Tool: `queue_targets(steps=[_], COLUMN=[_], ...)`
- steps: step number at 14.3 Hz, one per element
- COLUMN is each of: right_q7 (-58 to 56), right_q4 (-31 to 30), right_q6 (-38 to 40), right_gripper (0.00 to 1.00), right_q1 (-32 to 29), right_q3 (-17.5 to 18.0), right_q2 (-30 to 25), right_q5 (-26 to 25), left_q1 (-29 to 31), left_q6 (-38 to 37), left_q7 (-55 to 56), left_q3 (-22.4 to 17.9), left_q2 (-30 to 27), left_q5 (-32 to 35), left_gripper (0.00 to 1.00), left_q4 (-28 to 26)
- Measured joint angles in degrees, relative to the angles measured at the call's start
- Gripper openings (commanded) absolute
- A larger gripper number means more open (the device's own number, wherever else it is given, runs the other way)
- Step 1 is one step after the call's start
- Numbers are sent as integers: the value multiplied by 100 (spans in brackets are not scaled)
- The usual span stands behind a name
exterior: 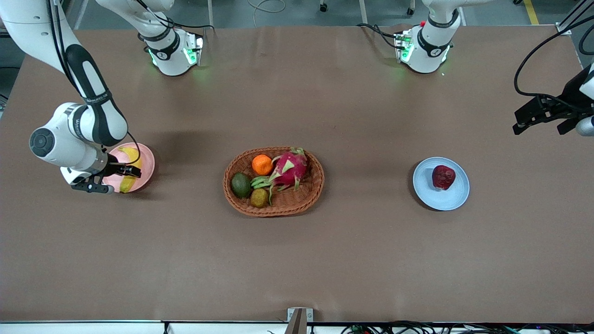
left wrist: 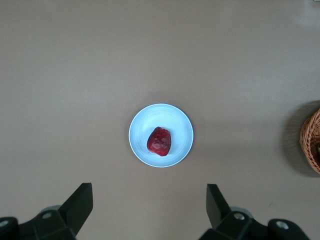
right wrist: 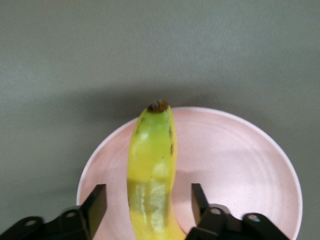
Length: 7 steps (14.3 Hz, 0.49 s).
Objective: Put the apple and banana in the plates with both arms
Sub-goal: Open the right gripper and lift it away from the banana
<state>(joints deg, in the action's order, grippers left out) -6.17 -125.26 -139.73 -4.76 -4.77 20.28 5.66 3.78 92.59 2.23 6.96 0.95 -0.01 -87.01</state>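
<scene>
The yellow banana (exterior: 131, 156) lies on the pale pink plate (exterior: 146, 167) toward the right arm's end of the table. My right gripper (exterior: 110, 179) is low over that plate, open, with a finger on each side of the banana (right wrist: 152, 165) and a gap to each; the plate's rim (right wrist: 235, 155) shows around it. The dark red apple (exterior: 443, 177) sits on the light blue plate (exterior: 441, 200) toward the left arm's end. My left gripper (exterior: 543, 126) is open and empty, high over the table edge; its wrist view shows the apple (left wrist: 159, 141) on the blue plate (left wrist: 175, 120).
An oval woven basket (exterior: 278, 207) stands mid-table between the plates, holding an orange (exterior: 262, 164), a pink dragon fruit (exterior: 290, 169), a green avocado (exterior: 241, 184) and a small brown-green fruit (exterior: 260, 197). The basket's edge (left wrist: 312, 140) shows in the left wrist view.
</scene>
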Motion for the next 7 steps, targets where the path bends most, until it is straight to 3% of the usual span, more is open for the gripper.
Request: queue_targets(steps=[2,7], right_q7=[0,-30], right_q4=[507,2712], right_q6=[739,3105], right_gripper=[100,100], right_q1=[0,-6], right_q3=[0,-13], right_q2=[-71,-271], right_q5=[-2,-58], left_q1=[0,0], left_q6=[0,0], left_q7=[0,0], left_q3=[0,-2], left_q2=[0,0], left_q5=[0,0], left_gripper=[100,100], left_q4=[0,1])
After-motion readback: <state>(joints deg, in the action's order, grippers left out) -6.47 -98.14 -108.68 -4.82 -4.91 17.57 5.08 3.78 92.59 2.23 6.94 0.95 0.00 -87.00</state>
